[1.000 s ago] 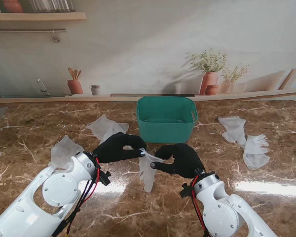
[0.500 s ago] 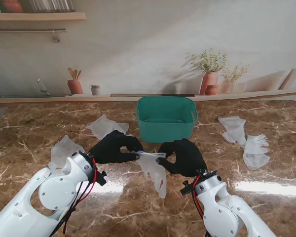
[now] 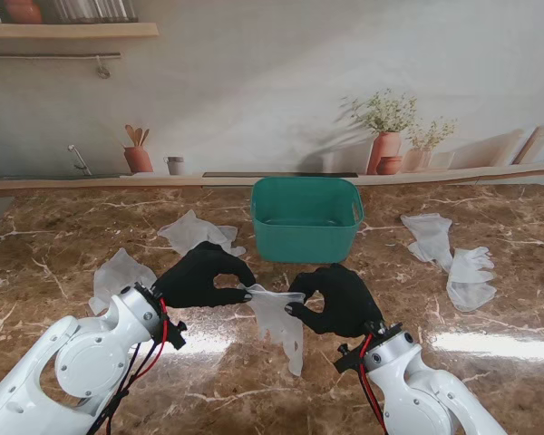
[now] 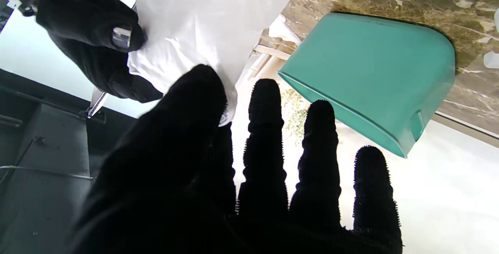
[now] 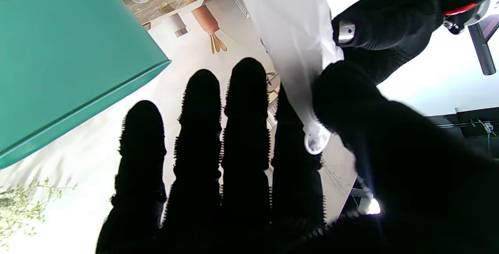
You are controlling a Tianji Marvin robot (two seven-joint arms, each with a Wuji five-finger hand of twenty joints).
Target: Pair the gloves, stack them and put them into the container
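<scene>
Both black-gloved hands are up off the marble table (image 3: 63, 236), sharing one translucent glove (image 3: 281, 319). The left hand (image 3: 198, 277) pinches the cuff edge between thumb and forefinger, and the right hand (image 3: 337, 299) pinches the same edge just beside it, so the glove hangs limp between and below the two hands. The other fingers of each hand stick out straight and apart. The green container (image 3: 306, 217) sits just beyond the hands, a little farther from me. Two more gloves lie flat out past the left hand (image 3: 196, 234) (image 3: 118, 276), and another pair (image 3: 451, 256) rests well off to the right hand's outer side.
</scene>
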